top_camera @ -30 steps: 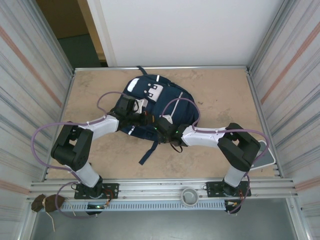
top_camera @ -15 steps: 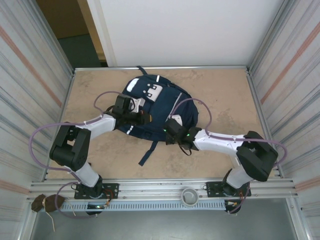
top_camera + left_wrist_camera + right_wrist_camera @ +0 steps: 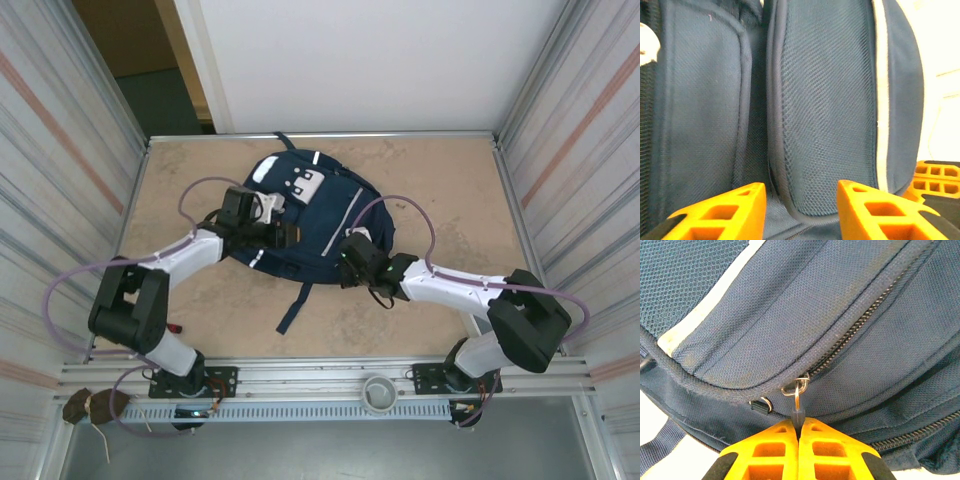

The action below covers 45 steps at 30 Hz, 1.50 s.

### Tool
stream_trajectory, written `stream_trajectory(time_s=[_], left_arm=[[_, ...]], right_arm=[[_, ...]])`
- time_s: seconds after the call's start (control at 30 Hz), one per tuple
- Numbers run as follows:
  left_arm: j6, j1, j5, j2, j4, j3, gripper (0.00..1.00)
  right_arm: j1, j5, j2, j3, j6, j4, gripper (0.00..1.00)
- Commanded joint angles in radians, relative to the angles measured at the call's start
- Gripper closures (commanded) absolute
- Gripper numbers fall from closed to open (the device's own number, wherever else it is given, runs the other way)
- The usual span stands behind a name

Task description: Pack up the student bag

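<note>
The student bag [image 3: 322, 205], navy with a white stripe and a grey front patch, lies flat in the middle of the table. My left gripper [image 3: 287, 236] rests over its left side. In the left wrist view its orange fingers [image 3: 722, 215] stand apart, open, with the bag's mesh pocket [image 3: 827, 110] beyond them and nothing held. My right gripper [image 3: 347, 264] is at the bag's near right edge. In the right wrist view it [image 3: 798, 427] is shut on the dark zipper pull [image 3: 798, 412], which hangs from a metal ring at the end of a closed zipper [image 3: 860, 325].
A dark strap [image 3: 296, 306] trails from the bag toward the near edge. Pale striped curtains [image 3: 60, 180] close in both sides. A grey round cap [image 3: 378, 391] sits on the front rail. Bare tabletop [image 3: 450, 190] lies right of the bag.
My left gripper has opened and shifted slightly back and left. My right arm has swung out to the right, with its gripper moving right along the bag's near edge.
</note>
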Motion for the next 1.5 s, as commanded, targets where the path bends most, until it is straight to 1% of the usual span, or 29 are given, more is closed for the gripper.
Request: stream_trajectory(time_s=[0.0, 0.07, 0.1, 0.2, 0.27, 0.37, 0.5, 0.6, 0.67, 0.7, 0.87, 0.93, 1.0, 1.13, 1.27, 1.37, 1.47], left_arm=[[0.174, -0.037, -0.162, -0.126, -0.021, -0.024, 0.51], [0.303, -0.095, -0.252, -0.183, 0.048, -0.073, 0.48], [0.385, -0.128, -0.273, -0.211, 0.093, -0.101, 0.48], [0.648, -0.232, -0.293, -0.262, 0.264, -0.204, 0.46], [0.773, -0.282, -0.299, -0.261, 0.345, -0.238, 0.44], [0.918, -0.324, -0.295, -0.213, 0.336, -0.211, 0.43], [1.054, -0.369, -0.32, -0.116, 0.323, -0.161, 0.43], [1.097, -0.388, -0.349, -0.046, 0.323, -0.12, 0.44], [1.104, -0.393, -0.367, -0.008, 0.324, -0.097, 0.47], [1.104, -0.396, -0.38, 0.006, 0.335, -0.091, 0.51], [1.102, -0.395, -0.392, 0.019, 0.405, -0.115, 0.8], [1.105, -0.39, -0.361, 0.001, 0.433, -0.147, 0.86], [1.095, -0.373, -0.306, -0.02, 0.437, -0.169, 0.88], [1.055, -0.331, -0.211, -0.067, 0.394, -0.19, 0.88], [1.014, -0.267, -0.119, -0.111, 0.384, -0.225, 0.88], [0.997, -0.228, -0.091, -0.136, 0.37, -0.249, 0.88], [0.997, -0.21, -0.118, -0.157, 0.335, -0.261, 0.87]], right_arm=[[-0.015, -0.058, -0.05, 0.005, -0.03, 0.018, 1.0], [-0.023, -0.081, -0.067, -0.001, -0.028, 0.03, 1.0], [-0.028, -0.092, -0.076, -0.006, -0.026, 0.037, 1.0], [-0.048, -0.124, -0.099, -0.023, -0.016, 0.058, 1.0], [-0.058, -0.142, -0.11, -0.031, -0.01, 0.072, 1.0], [-0.067, -0.16, -0.116, -0.044, -0.003, 0.091, 1.0], [-0.07, -0.171, -0.127, -0.057, 0.007, 0.11, 1.0], [-0.072, -0.173, -0.136, -0.064, 0.008, 0.114, 1.0], [-0.073, -0.175, -0.142, -0.072, 0.011, 0.121, 1.0], [-0.073, -0.176, -0.143, -0.075, 0.011, 0.124, 1.0], [-0.087, -0.156, -0.155, -0.095, 0.005, 0.114, 1.0], [-0.108, -0.147, -0.162, -0.106, -0.002, 0.103, 1.0], [-0.132, -0.144, -0.169, -0.109, -0.012, 0.096, 1.0], [-0.169, -0.114, -0.164, -0.091, -0.052, 0.072, 1.0], [-0.221, -0.133, -0.139, -0.063, -0.088, 0.062, 1.0], [-0.236, -0.153, -0.116, -0.037, -0.114, 0.056, 1.0], [-0.233, -0.213, -0.116, -0.029, -0.124, 0.078, 1.0]])
